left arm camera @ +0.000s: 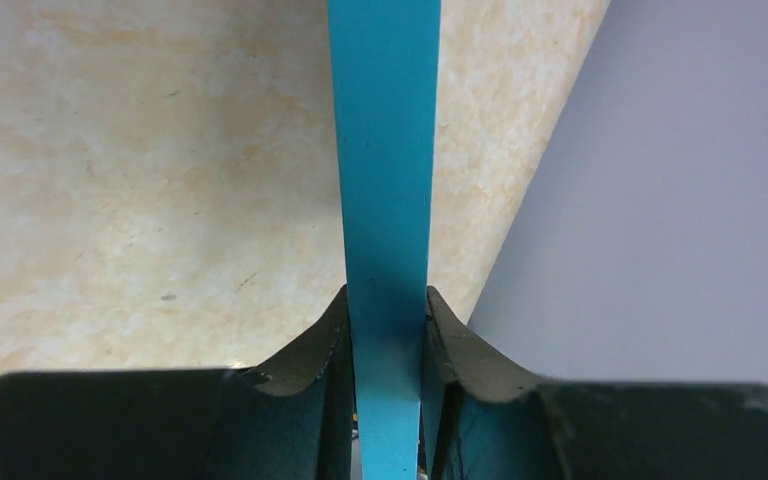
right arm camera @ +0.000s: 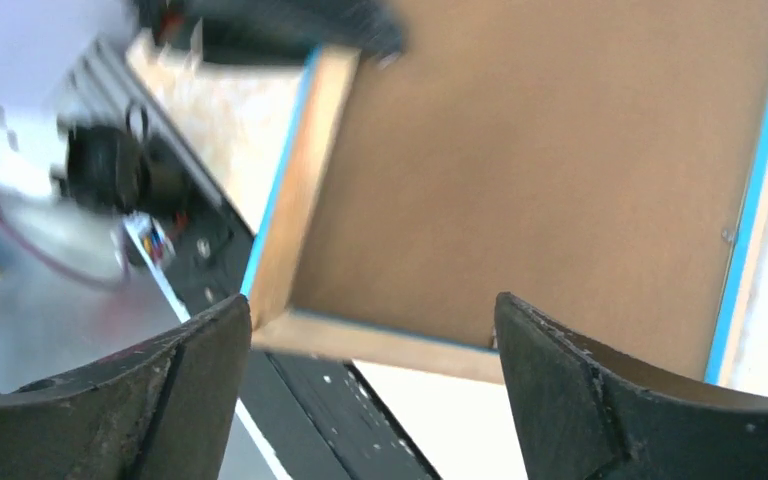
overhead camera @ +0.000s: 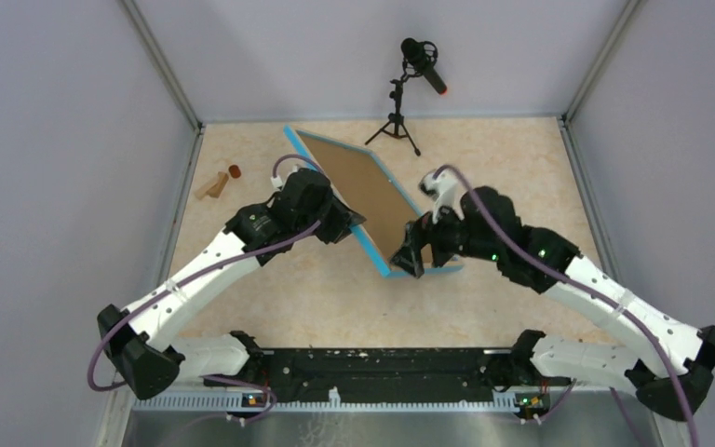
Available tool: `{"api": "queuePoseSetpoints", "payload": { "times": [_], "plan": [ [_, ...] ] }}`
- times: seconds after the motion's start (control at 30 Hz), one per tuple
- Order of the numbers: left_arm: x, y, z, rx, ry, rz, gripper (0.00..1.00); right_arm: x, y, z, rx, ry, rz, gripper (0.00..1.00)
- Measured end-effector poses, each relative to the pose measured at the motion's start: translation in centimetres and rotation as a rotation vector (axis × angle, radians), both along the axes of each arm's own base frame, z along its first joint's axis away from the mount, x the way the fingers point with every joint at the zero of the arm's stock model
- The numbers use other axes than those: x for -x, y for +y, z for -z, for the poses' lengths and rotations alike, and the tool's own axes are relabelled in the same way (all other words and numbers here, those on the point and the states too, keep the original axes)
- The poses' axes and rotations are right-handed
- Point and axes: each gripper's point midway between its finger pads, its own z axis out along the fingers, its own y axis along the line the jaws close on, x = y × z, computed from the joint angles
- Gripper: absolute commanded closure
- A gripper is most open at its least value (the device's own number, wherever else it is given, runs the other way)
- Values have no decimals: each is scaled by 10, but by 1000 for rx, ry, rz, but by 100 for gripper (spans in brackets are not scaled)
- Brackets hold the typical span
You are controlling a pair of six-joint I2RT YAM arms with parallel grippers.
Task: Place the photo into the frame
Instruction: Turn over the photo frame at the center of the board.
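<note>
The frame (overhead camera: 358,182) is tipped up on the table with its brown back toward the top camera and its light-blue rim around it. My left gripper (overhead camera: 349,223) is shut on the frame's left rim. In the left wrist view the blue edge (left arm camera: 385,150) runs straight up between the two closed fingers of the left gripper (left arm camera: 387,300). My right gripper (overhead camera: 411,261) is at the frame's near corner and stands open. In the right wrist view, the frame's wooden corner and brown back (right arm camera: 540,150) lie just beyond the right gripper (right arm camera: 372,305), not pinched. The photo does not show.
A microphone on a small tripod (overhead camera: 396,121) stands at the back behind the frame. Two small wooden pieces (overhead camera: 214,183) lie at the back left near the wall. Grey walls close the table on three sides. The arm-base rail (overhead camera: 372,363) runs along the near edge.
</note>
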Motion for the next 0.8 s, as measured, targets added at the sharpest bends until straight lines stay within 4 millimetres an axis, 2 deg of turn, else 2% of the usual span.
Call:
{"api": "queuePoseSetpoints", "payload": {
  "times": [0.07,0.17,0.27,0.37,0.4,0.43,0.57,0.67,0.8],
  "plan": [
    [7,9,-2,-14,1,-8,100,27,15,6,62,-109,-102,1],
    [16,20,-4,-26,5,-20,100,64,36,13,135,-287,-235,1],
    [23,31,-7,-36,5,-35,100,85,53,23,211,-474,-298,1],
    [30,39,-10,-41,5,-45,100,80,68,29,326,-628,-238,7],
    [32,42,-11,-43,6,-48,100,67,73,33,406,-706,-158,12],
    [34,44,-12,-44,7,-51,100,69,76,35,425,-728,-154,20],
    [40,52,-13,-48,11,-65,100,55,85,43,588,-884,-21,32],
    [44,58,-15,-49,9,-77,100,53,82,46,601,-939,40,46],
    [49,68,-20,-46,1,-102,100,53,76,41,519,-932,84,74]
  ]
}}
